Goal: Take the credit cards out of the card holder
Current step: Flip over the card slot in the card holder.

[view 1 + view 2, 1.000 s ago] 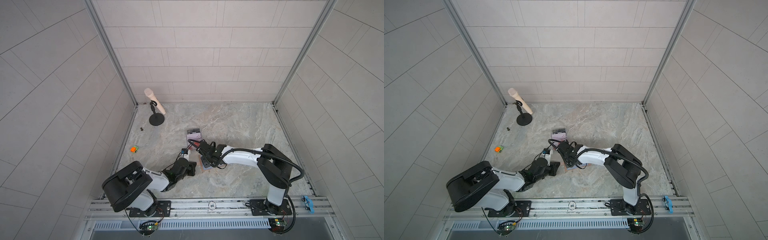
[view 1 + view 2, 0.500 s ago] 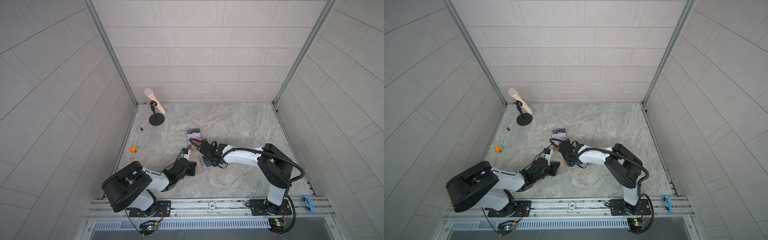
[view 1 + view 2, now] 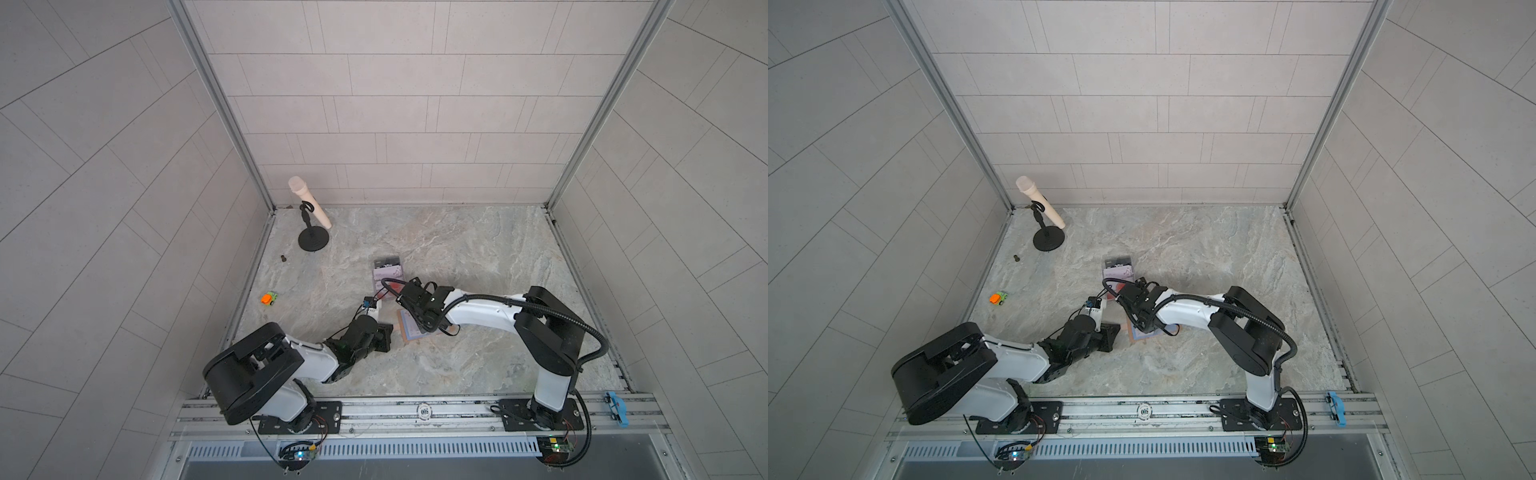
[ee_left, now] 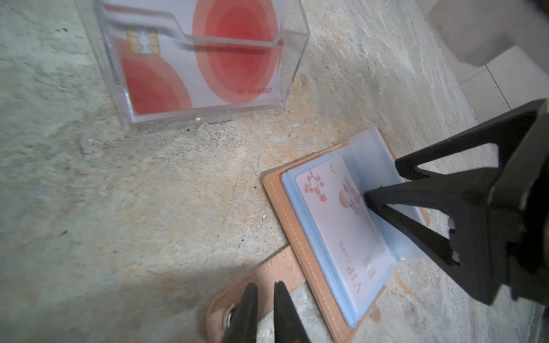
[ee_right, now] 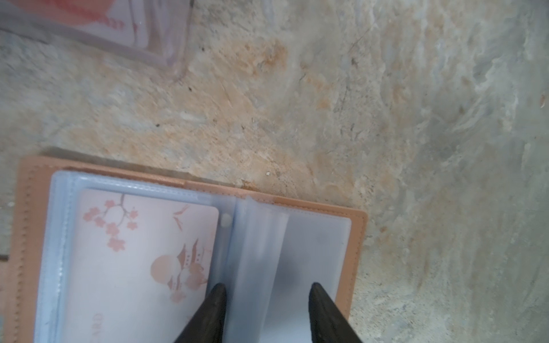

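Observation:
The card holder (image 3: 409,332) (image 3: 1144,336) is a tan wallet with pale blue plastic sleeves, lying open on the marble floor. A pink blossom-printed credit card (image 4: 335,219) (image 5: 133,252) sits inside the left sleeve. My left gripper (image 4: 265,289) (image 3: 388,332) is shut on the holder's tan strap (image 4: 267,273), next to its snap. My right gripper (image 5: 267,289) (image 4: 383,179) (image 3: 420,323) stands open over the sleeves. One tip rests on the card's sleeve, the other over the empty sleeve, with a raised sleeve leaf (image 5: 261,237) between them.
A clear plastic box (image 4: 294,59) (image 3: 386,274) just beyond the holder contains a red-circled card (image 4: 234,53). A microphone on a round stand (image 3: 313,240) is at the back left. An orange toy car (image 3: 269,298) and a small dark bit (image 3: 284,257) lie by the left wall.
The right gripper's jaws have spread a little wider over the sleeves. The left arm and the card holder have not visibly moved.

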Robot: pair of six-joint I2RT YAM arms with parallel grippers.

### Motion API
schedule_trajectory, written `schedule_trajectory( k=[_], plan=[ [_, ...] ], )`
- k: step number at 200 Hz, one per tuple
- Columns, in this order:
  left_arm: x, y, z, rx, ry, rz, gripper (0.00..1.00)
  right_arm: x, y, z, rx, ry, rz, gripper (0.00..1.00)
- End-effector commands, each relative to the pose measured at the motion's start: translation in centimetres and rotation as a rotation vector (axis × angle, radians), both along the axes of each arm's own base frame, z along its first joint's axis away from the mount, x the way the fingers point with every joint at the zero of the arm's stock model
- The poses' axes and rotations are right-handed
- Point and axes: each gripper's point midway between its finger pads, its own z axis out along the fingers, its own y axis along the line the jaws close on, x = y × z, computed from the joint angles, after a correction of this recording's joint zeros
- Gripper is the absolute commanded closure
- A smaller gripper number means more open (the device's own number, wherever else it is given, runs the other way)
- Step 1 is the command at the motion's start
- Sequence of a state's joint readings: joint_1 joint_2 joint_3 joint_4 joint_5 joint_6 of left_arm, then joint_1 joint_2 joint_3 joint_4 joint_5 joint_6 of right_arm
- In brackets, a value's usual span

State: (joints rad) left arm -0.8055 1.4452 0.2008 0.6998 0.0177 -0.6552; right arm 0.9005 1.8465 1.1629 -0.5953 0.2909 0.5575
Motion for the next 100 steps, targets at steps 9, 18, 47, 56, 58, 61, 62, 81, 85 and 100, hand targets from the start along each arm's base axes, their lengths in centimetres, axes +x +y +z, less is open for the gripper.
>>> schedule_trajectory(
  k=[9,18,47,56,58,61,62,81,85,100],
  plan=[
    [-2.3,2.4,-3.7,0.148,0.116,-0.017,0.83,-0.2,-2.1,1.5,-0.081,-0.013,-0.019,0.53],
    [-2.3,2.3,-3.7,0.151,0.114,-0.021,0.82,-0.2,-2.2,1.8,-0.073,-0.015,-0.021,0.53],
    [-2.0,1.5,-3.2,0.146,0.106,-0.049,0.82,-0.4,-3.0,1.9,-0.059,-0.008,-0.034,0.55],
    [-1.9,1.3,-3.1,0.145,0.105,-0.056,0.83,-0.5,-3.4,1.7,-0.055,-0.002,-0.04,0.56],
    [-1.9,1.2,-3.0,0.145,0.105,-0.058,0.83,-0.5,-3.4,1.6,-0.053,0.0,-0.041,0.56],
    [-1.8,1.2,-3.0,0.144,0.104,-0.059,0.83,-0.6,-3.5,1.6,-0.051,0.002,-0.043,0.56],
    [-1.8,1.1,-2.9,0.143,0.103,-0.06,0.83,-0.6,-3.6,1.6,-0.051,0.003,-0.045,0.56],
    [-1.6,0.9,-2.5,0.134,0.091,-0.062,0.83,-0.9,-4.4,1.2,-0.043,0.017,-0.054,0.58],
    [-1.6,0.9,-2.4,0.134,0.09,-0.063,0.83,-1.0,-4.5,1.1,-0.042,0.018,-0.056,0.58],
    [-1.6,1.0,-2.1,0.134,0.085,-0.058,0.83,-1.2,-5.1,1.2,-0.037,0.021,-0.062,0.59]
  ],
)
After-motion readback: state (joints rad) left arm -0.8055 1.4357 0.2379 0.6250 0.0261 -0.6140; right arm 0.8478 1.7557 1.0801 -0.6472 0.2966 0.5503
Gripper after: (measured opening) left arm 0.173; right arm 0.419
